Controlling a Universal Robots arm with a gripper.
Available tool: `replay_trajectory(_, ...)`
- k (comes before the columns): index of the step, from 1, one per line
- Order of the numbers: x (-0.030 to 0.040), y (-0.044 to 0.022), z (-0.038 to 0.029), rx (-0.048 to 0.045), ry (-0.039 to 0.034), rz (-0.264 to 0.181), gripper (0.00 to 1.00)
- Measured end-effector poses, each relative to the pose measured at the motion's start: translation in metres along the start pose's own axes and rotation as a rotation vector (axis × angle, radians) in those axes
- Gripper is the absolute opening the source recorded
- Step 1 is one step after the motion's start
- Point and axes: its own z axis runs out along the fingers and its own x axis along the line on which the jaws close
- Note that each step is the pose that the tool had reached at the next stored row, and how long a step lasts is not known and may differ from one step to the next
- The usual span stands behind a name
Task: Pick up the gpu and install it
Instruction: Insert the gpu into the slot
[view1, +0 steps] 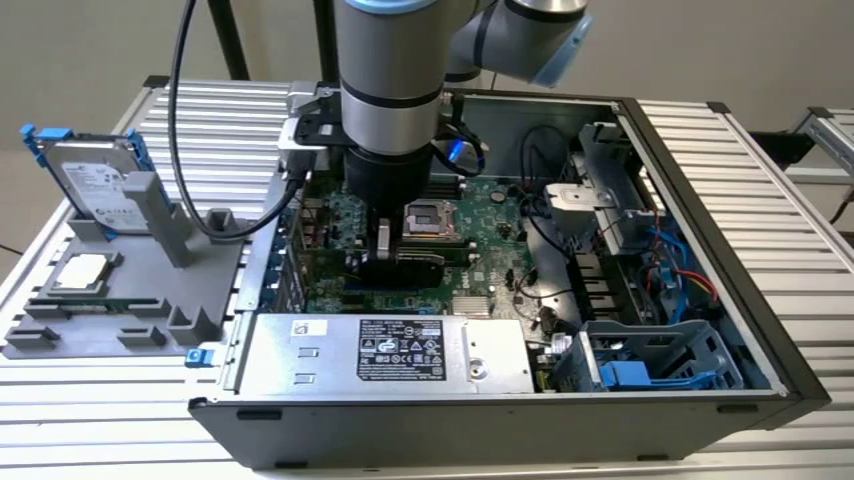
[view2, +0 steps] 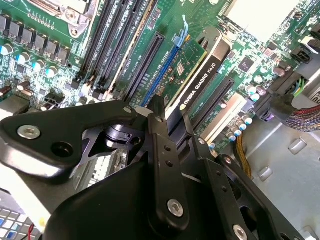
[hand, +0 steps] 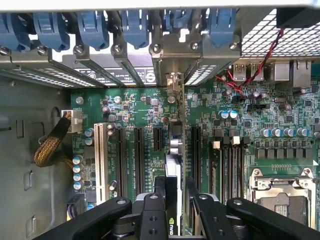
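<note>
Inside the open computer case (view1: 694, 250), the end effector (hand: 175, 192) is clamped on the gpu (view2: 200, 82) — its fingers (view2: 162, 150) press both faces of the card. The gpu stands on edge over the green motherboard (hand: 220, 105), among the expansion slots (hand: 138, 152), its bracket end toward the rear slot covers (hand: 125, 65).
</note>
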Motion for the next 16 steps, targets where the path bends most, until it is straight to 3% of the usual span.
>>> replay_trajectory(10, 0.0001, -0.0001, 0.0067, -0.0003, 0.0004, 0.000, 0.00)
replay_trajectory(16, 0.0000, -0.0001, 0.0070, 0.0001, -0.0002, 0.000, 0.00)
